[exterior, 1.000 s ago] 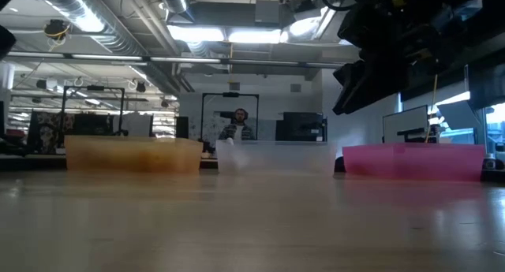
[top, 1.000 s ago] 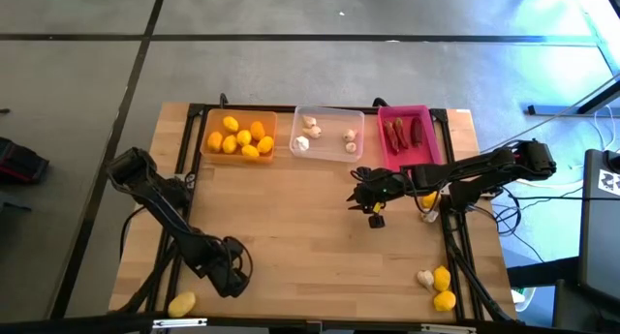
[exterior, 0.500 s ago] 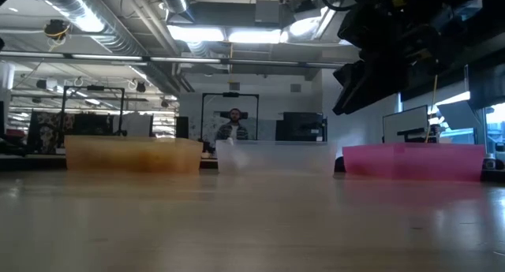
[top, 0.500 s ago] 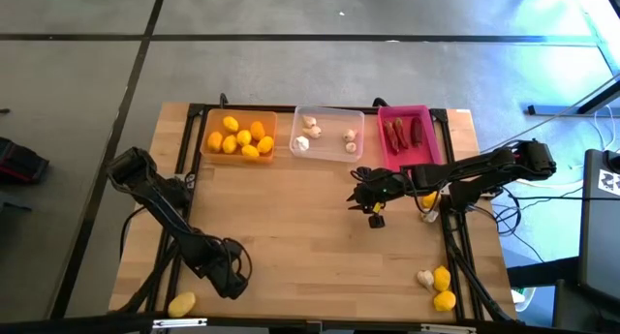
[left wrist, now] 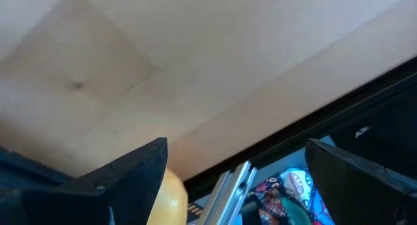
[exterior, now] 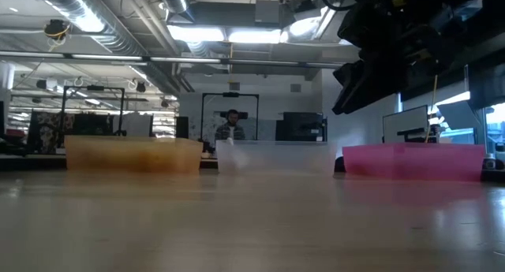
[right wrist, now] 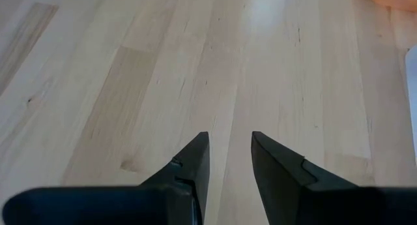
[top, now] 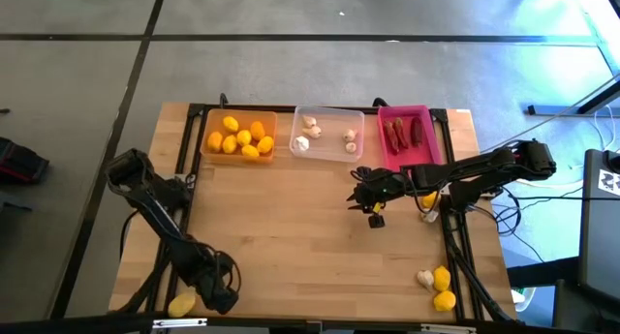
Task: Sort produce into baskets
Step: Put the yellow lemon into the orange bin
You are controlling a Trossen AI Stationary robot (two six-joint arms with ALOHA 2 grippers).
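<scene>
Hovering at the table's near left corner, the left gripper [top: 215,293] stands spread wide, a stray lemon [top: 181,304] just beside it. The right gripper [top: 360,196], narrowly parted and empty, waits mid-table, not far from the fruit.

left tool [left wrist: 231,169] wide open, low

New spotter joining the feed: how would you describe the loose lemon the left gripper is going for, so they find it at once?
Start at the wooden table and go to its near-left corner, far from the three trays. The lemon lies there alone beside the open left gripper; the other loose produce is along the right side.
</scene>
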